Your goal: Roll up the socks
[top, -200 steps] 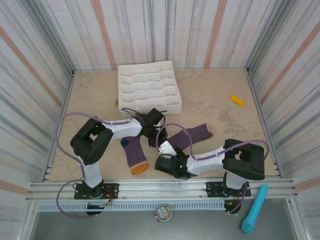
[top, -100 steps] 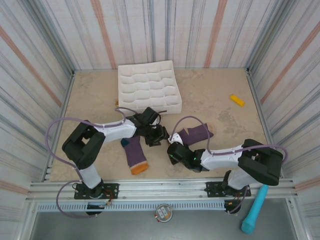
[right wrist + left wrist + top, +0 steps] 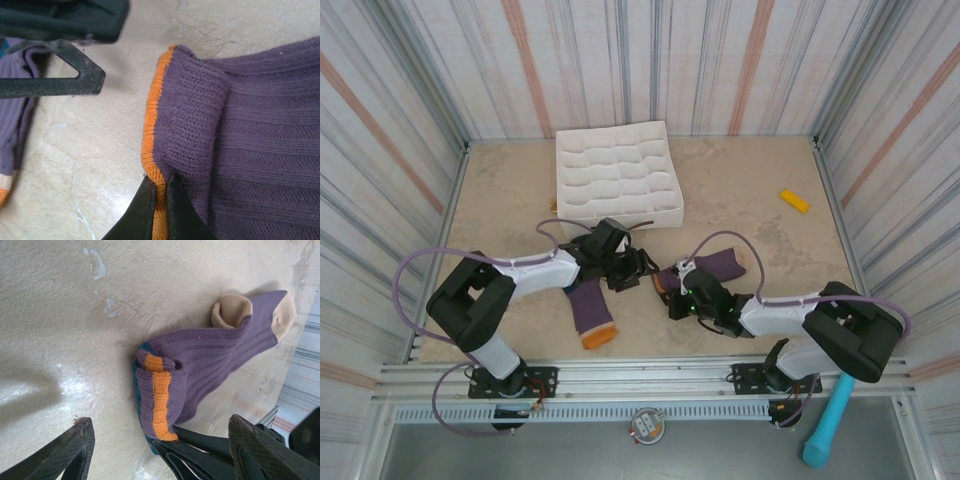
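- Two purple socks [image 3: 590, 300] lie on the tabletop [image 3: 510, 200], close together but not touching.
- One is the flat sock [image 3: 588, 312]. It lies by the left arm, with its orange toe toward the front edge.
- The other is the folded sock [image 3: 720, 267]. It lies by the right arm, and its near end is turned over with an orange edge showing.
- The right pincer [image 3: 161, 200] is squeezed tight on that orange edge.
- The left pincer [image 3: 628, 268] is spread wide apart just beside the fold and holds nothing.
- A white tray [image 3: 617, 185] with little compartments sits behind the socks.
- A small yellow thing [image 3: 794, 200] lies far off to the right.
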